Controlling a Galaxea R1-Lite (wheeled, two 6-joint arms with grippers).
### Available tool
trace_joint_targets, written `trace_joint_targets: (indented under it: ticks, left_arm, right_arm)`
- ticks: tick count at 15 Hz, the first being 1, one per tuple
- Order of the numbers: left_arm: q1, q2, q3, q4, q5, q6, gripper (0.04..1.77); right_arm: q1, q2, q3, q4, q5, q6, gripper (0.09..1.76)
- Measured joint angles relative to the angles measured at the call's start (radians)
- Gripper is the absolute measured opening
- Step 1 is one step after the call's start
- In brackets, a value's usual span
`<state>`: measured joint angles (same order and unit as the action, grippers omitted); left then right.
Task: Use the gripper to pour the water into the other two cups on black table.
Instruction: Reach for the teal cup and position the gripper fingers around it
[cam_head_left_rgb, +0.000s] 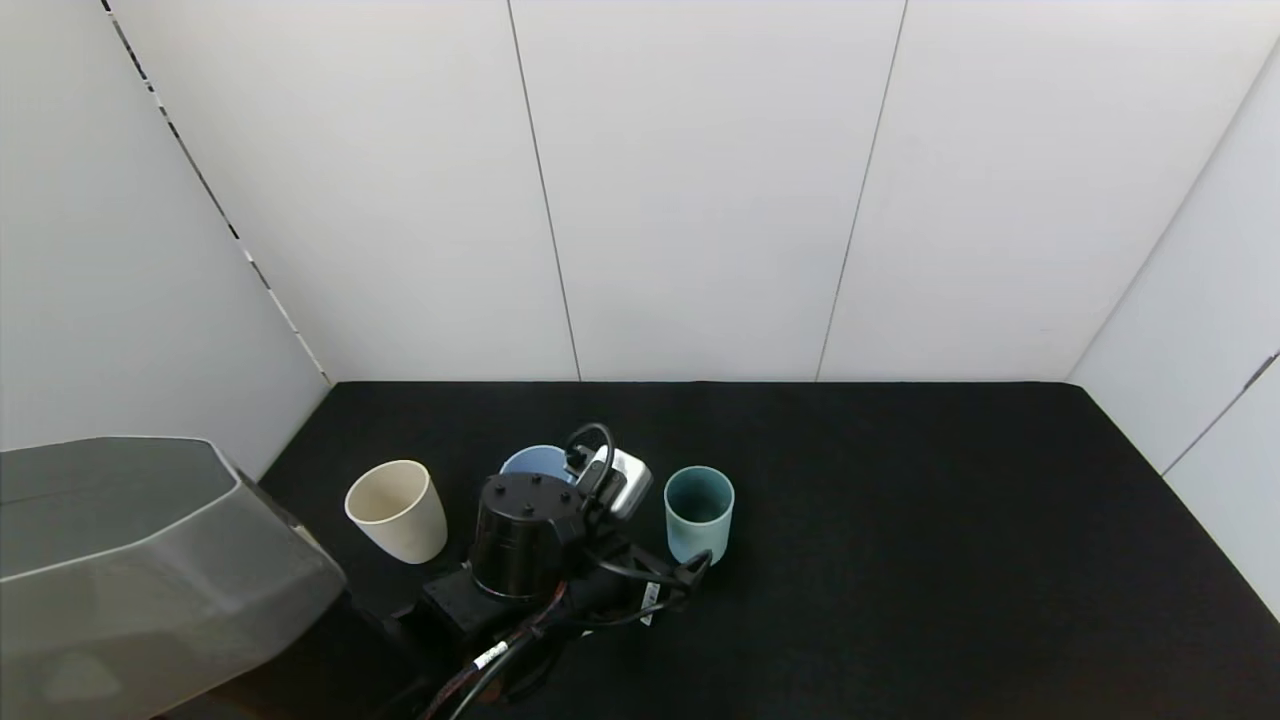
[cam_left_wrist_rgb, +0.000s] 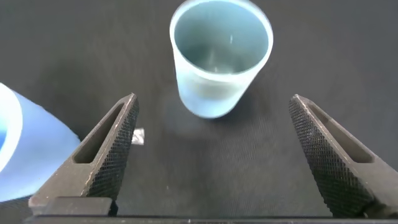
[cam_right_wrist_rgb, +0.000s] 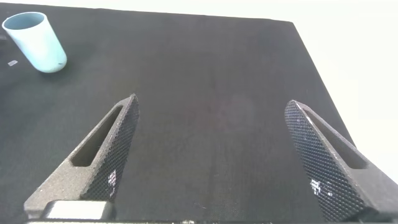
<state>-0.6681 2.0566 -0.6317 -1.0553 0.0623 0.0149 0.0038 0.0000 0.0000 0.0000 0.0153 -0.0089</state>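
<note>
Presently the left gripper (cam_left_wrist_rgb: 211, 155), fingers spread wide and empty, hovers low over the bench (cam_head_left_rgb: 900, 560) facing the teal cup (cam_left_wrist_rgb: 221, 56), which stands upright between the finger lines at twelve o'clock from the wrist. In the head view the three cups form a row: the cream cup (cam_head_left_rgb: 397, 508) at nine o'clock of the wrist, the light blue cup (cam_head_left_rgb: 537, 462) partly hidden behind it, the teal cup (cam_head_left_rgb: 698, 512) at three o'clock. The step in hand appears to be the grasp of the teal cup; it is best done by advancing level until both fingers flank the wall midway up, then closing gently, since the tapered, smooth matte wall could slip upward. Water inside is barely discernible. The bench has a fine woven texture. The right gripper (cam_right_wrist_rgb: 211, 162), fingers likewise spread, idles over bare bench, well apart.
</note>
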Motion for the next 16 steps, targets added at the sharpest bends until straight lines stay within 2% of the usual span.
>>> trace_joint_targets:
  ticks: [5, 16]
  left_arm:
    - [0.0, 0.063, -0.029, -0.043, 0.004, 0.001, 1.72]
    - [0.001, 0.189, -0.194, -0.031, 0.007, 0.001, 1.72]
  right_arm:
    - [0.0, 0.0, 0.0, 0.0, -0.001, 0.0, 1.71]
    - [0.0, 0.0, 0.0, 0.0, 0.0, 0.0, 1.71]
